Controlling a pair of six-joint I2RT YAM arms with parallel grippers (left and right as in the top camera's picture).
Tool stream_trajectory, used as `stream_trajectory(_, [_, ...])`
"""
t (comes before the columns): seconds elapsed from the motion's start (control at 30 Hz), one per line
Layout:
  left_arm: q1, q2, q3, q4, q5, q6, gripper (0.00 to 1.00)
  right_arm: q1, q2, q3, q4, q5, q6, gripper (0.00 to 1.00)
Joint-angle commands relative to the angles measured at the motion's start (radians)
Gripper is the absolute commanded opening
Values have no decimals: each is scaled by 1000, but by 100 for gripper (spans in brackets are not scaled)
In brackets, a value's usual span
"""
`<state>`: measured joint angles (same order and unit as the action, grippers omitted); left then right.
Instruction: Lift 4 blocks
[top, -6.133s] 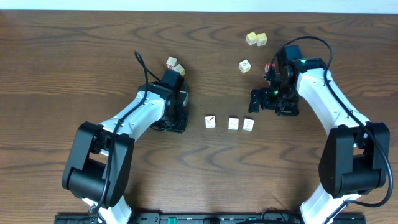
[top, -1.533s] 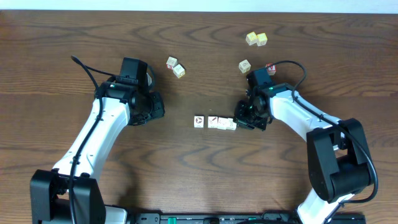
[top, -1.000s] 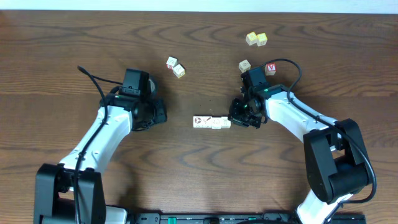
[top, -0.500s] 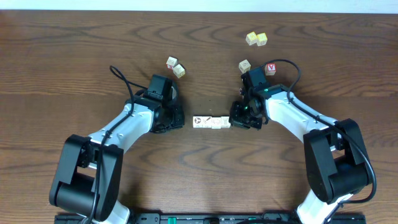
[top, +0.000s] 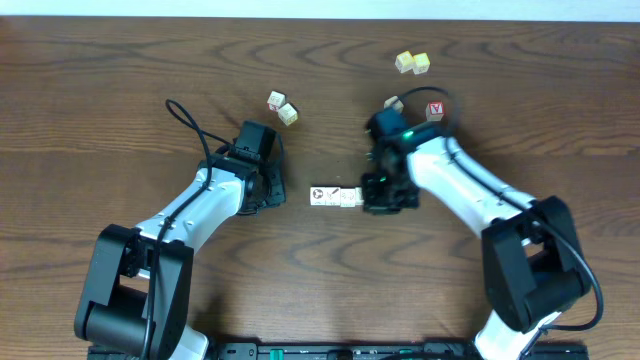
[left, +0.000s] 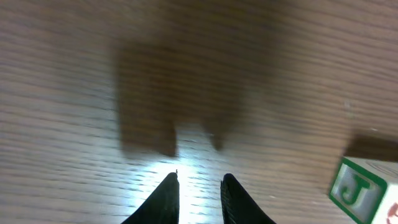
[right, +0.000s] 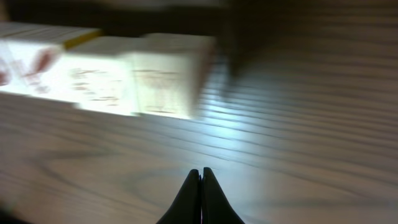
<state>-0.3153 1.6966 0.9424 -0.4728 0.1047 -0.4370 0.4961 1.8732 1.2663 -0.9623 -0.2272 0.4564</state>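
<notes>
We count two arms, the left arm (top: 190, 208) and the right arm (top: 462, 182). In the pale row we make out four blocks (top: 335, 196); its right end is hidden under the right arm. Six other cubes lie loose: a yellowish pair (top: 404, 62), a pale pair (top: 275, 100), a red-faced cube (top: 434, 110) and a half-hidden cube (top: 392, 103).

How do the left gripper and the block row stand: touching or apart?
Apart. The overhead view shows bare wood between the left gripper and the near end of the blocks.
</notes>
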Motion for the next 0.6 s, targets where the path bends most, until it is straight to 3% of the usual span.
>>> stream_trajectory(0.0, [5,-18,0,-10,-72,13,48,100,-3,-13,20,113,130,1])
stream_trajectory(0.03, [5,-18,0,-12,-72,13,61,123,-3,-13,21,154,159,1])
stream_trajectory(0.13, [5,-18,0,-12,-72,13,70,172,-3,-13,27,203,183,1])
stream_trajectory(0.3, [5,-18,0,-18,-72,13,80,196,-3,-19,81,204,185,1])
stream_trajectory(0.57, [5,-18,0,-27,-72,13,81,198,59,-38,146,203,205,1])
